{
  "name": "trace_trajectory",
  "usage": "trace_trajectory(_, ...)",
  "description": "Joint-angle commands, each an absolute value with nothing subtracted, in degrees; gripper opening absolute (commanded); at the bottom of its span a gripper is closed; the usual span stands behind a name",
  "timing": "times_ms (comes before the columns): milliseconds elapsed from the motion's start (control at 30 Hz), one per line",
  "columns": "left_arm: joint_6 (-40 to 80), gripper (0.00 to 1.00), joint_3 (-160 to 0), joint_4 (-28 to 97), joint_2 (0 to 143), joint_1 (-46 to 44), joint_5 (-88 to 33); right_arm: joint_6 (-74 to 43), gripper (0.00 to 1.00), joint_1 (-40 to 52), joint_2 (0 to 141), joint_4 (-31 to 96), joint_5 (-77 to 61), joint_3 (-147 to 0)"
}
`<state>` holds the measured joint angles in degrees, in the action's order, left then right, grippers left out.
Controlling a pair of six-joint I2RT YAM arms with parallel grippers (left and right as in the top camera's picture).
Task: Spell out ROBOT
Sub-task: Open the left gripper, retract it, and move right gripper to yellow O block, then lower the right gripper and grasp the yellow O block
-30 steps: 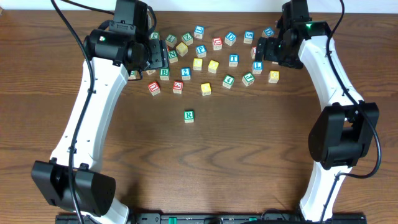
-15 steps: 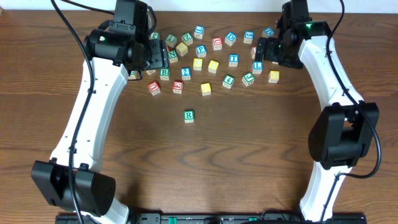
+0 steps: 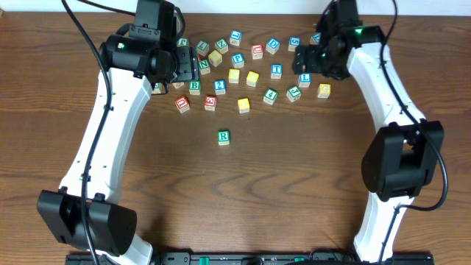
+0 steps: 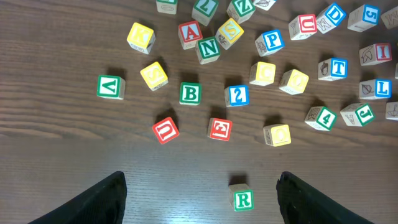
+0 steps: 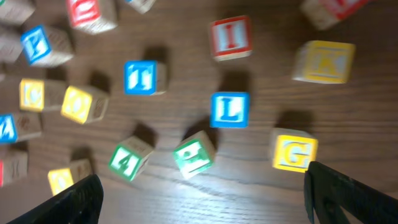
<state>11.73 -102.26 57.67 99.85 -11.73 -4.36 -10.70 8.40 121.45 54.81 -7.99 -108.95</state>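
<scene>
The green-framed R cube (image 3: 224,137) (image 4: 243,199) stands alone in front of the cluster, low in the left wrist view and near the right finger. In the cluster lie the green-framed B cube (image 3: 194,86) (image 4: 190,93), the blue-framed T cube (image 3: 276,71) (image 4: 337,68) (image 5: 141,77) and yellow-faced cubes (image 3: 234,75) (image 3: 252,78) (image 4: 262,73) (image 4: 293,81). A third yellow cube (image 3: 243,105) (image 4: 277,134) sits nearer the R. My left gripper (image 4: 200,196) hangs open above the table, holding nothing. My right gripper (image 5: 202,199) is open over the cluster's right side, holding nothing.
Several other letter cubes are scattered along the back of the table: a blue L (image 5: 229,109), a yellow G (image 5: 293,152), a green 4 (image 5: 130,158), a red U (image 4: 165,130) and a green V (image 4: 109,86). Both arm bases stand at the front corners.
The right arm has shifted a little to the left over the cubes, and its view is blurred. The left arm and the cubes have not moved.
</scene>
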Motion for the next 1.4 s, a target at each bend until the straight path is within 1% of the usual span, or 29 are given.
trace_trajectory(0,9.58,0.76,-103.35,57.34,99.02,-11.53,-4.05,-6.57,0.99,11.75,119.98,57.01,-7.38,-111.31)
trace_trajectory(167,8.58,0.76,-103.35,56.55,99.02,-11.53,-4.01,-6.63,0.99,15.2,119.98,60.93,-6.11,-117.6)
trace_trajectory(300,8.56,0.76,-103.35,56.49,99.02,-11.53,-3.81,-9.67,0.98,17.04,120.01,59.51,-6.15,-119.9)
trace_trajectory(400,8.56,0.76,-103.35,56.53,99.02,-11.09,1.37,-10.31,0.97,18.68,120.36,56.88,-6.11,-119.9)
trace_trajectory(567,8.58,0.76,-103.35,56.9,99.02,-6.81,2.39,-11.86,0.97,22.0,122.78,53.52,-6.13,-119.87)
trace_trajectory(633,8.6,0.76,-103.35,57.63,99.02,-5.21,2.39,-12.01,0.96,24.05,124.05,54.08,-6.11,-119.83)
trace_trajectory(767,8.6,0.76,-103.35,58.5,99.02,-4.03,2.39,-14.31,0.86,27.75,127.09,57.19,-3.62,-119.35)
trace_trajectory(867,8.62,0.76,-103.24,58.67,99.02,-4.03,2.37,-14.85,0.83,29.36,130.52,59.72,-2.52,-119.28)
trace_trajectory(1100,8.64,0.76,-103.2,58.7,99.02,-4.03,2.37,-15.84,0.77,30.96,134.61,60.86,-2.48,-119.26)
trace_trajectory(1367,8.84,0.76,-103.2,58.7,99.02,-4.03,2.35,-16.73,0.7,31.24,135.59,60.47,1.37,-119.17)
